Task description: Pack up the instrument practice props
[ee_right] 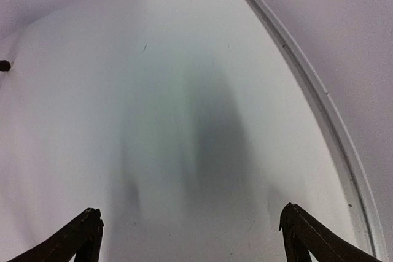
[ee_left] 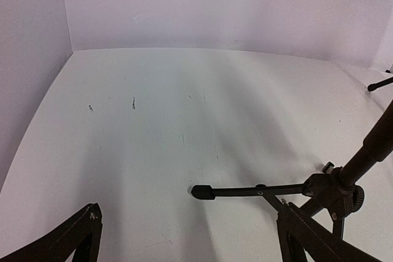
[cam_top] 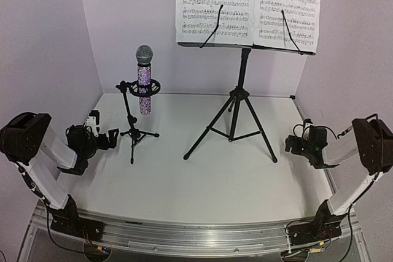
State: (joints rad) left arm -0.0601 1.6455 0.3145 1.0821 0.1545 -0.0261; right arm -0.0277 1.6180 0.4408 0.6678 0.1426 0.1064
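A purple glitter microphone (cam_top: pixel 144 81) with a grey mesh head stands upright in a small black tripod mic stand (cam_top: pixel 134 128) at the left of the table. Two white sheet-music pages (cam_top: pixel 245 4) rest on the tall black music stand (cam_top: pixel 236 111) at the back centre. My left gripper (cam_top: pixel 109 139) hovers open just left of the mic stand; in the left wrist view a leg and hub of the mic stand (ee_left: pixel 295 191) lie ahead of my right finger (ee_left: pixel 301 231). My right gripper (cam_top: pixel 293 143) stands open at the right, apart from the music stand, with only bare table between its fingers (ee_right: pixel 83 234).
White walls close in the table on the left, back and right. A raised rail (ee_right: pixel 319 108) runs along the table's right edge. A foot of the music stand (ee_right: pixel 5 65) shows at the left edge of the right wrist view. A metal rail (cam_top: pixel 196 234) carries both arm bases.
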